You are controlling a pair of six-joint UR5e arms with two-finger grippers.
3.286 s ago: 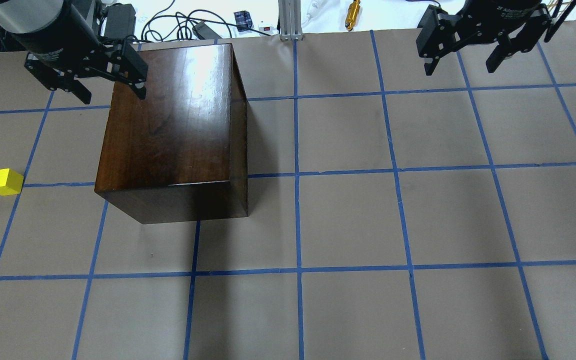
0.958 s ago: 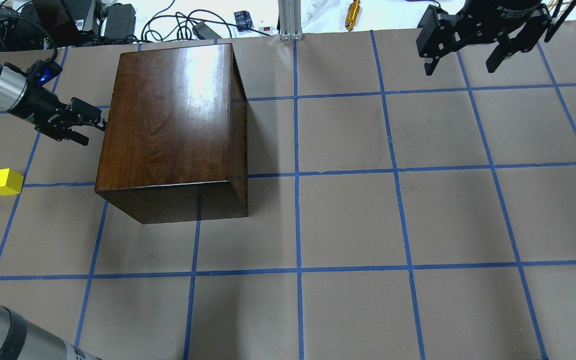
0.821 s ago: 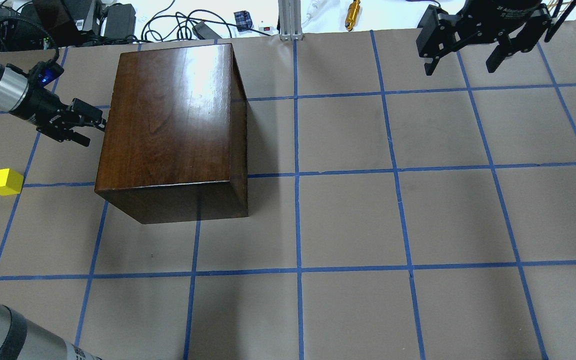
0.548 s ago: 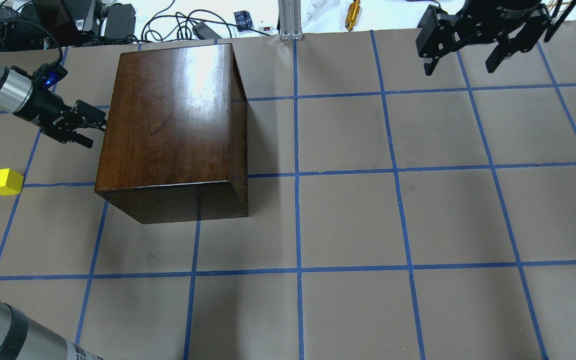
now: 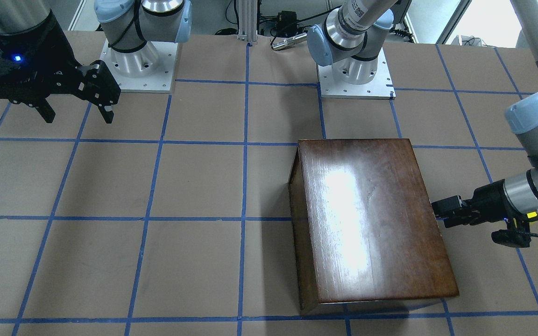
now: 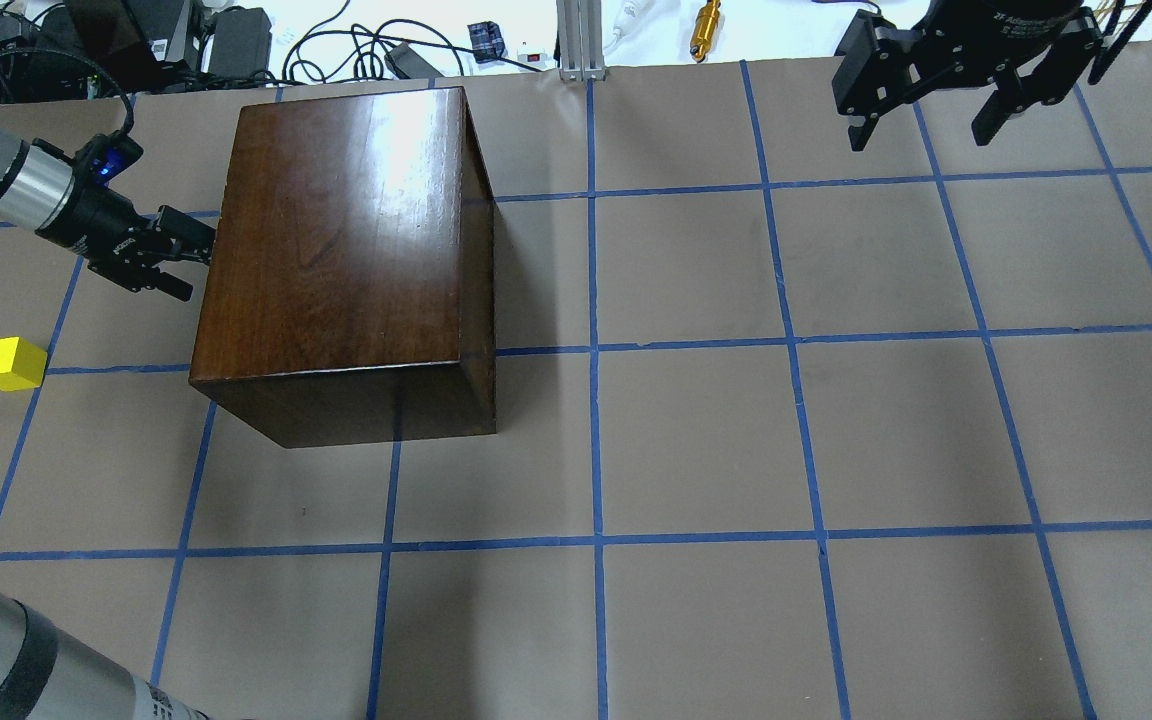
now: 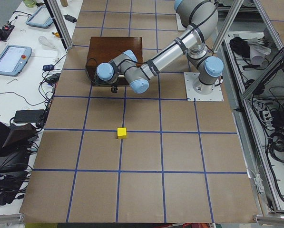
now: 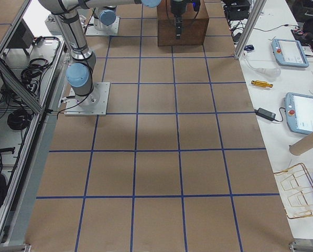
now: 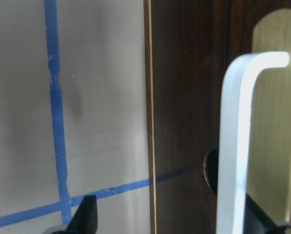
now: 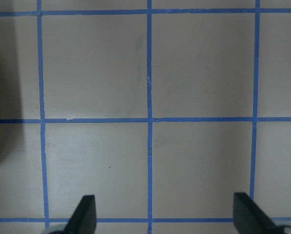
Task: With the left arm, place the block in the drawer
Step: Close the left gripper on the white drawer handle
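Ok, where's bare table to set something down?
Bare: everything right of the cabinet, and the strip between cabinet and robot. Crowded: the cabinet's left side, where the left arm's jaws straddle the handle, with the block nearby.

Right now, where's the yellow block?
Overhead view: the block sits on the table at the far left edge, on a blue tape line, left of the cabinet and apart from it.

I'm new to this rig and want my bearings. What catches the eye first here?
The glossy dark-brown wooden cabinet stands large on the robot's left. The left gripper is at its left side, open, with the white drawer handle between its fingers. The small bright yellow cube sits alone farther left, apart from both.
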